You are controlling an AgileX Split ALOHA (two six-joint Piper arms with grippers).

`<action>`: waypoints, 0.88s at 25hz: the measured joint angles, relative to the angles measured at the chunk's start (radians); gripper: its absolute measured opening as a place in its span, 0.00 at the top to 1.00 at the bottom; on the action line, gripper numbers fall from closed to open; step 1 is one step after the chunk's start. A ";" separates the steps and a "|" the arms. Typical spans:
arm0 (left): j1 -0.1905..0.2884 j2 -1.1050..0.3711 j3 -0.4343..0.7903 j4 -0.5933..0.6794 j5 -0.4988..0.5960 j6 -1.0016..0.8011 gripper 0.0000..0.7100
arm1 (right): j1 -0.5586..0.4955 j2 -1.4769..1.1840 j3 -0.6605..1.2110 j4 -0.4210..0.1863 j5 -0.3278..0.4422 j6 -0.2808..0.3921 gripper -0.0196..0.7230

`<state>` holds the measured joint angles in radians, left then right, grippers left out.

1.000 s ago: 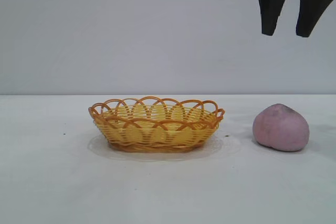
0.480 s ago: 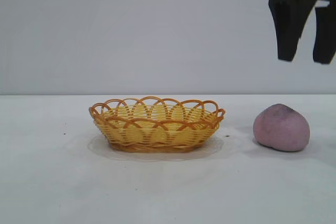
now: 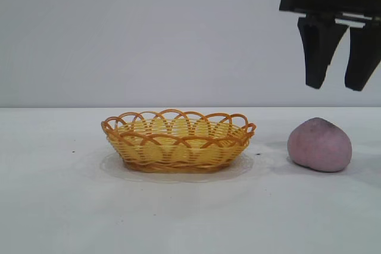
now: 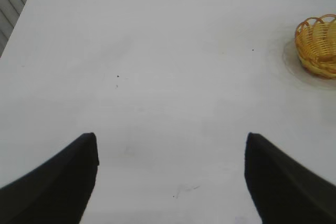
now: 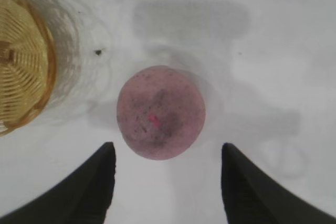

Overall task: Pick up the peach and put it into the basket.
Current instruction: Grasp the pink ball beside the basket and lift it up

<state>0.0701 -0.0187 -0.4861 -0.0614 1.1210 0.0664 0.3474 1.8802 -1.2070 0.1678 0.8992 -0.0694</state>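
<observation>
The pinkish-purple peach [image 3: 319, 145] rests on the white table at the right, apart from the yellow-orange wicker basket [image 3: 177, 141] at the middle. My right gripper [image 3: 336, 85] hangs open in the air above the peach, fingers pointing down, nothing between them. Seen from the right wrist, the peach [image 5: 160, 112] lies just beyond the open right gripper [image 5: 168, 153], with the basket [image 5: 23, 82] off to one side. The left gripper [image 4: 170, 145] is open over bare table, far from the basket [image 4: 318, 45], and is out of the exterior view.
A faint ring-shaped mark [image 3: 259, 168] surrounds the basket on the table. A few small dark specks [image 5: 98, 52] dot the white surface. The grey wall stands behind the table.
The right gripper has come down toward the peach, its black fingers now reaching lower in the exterior view. Peach and basket have not moved.
</observation>
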 joint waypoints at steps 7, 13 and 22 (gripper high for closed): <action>0.000 0.000 0.000 0.000 0.000 0.000 0.20 | 0.000 0.047 0.000 0.006 -0.024 0.000 0.41; 0.000 0.000 0.000 0.000 0.000 0.000 0.20 | 0.000 0.086 0.000 0.006 -0.031 0.000 0.56; 0.000 0.000 0.000 0.000 0.000 0.000 0.20 | 0.000 0.062 0.000 0.006 -0.017 0.000 0.97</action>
<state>0.0701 -0.0187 -0.4861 -0.0614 1.1210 0.0664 0.3474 1.9427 -1.2070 0.1737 0.8822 -0.0694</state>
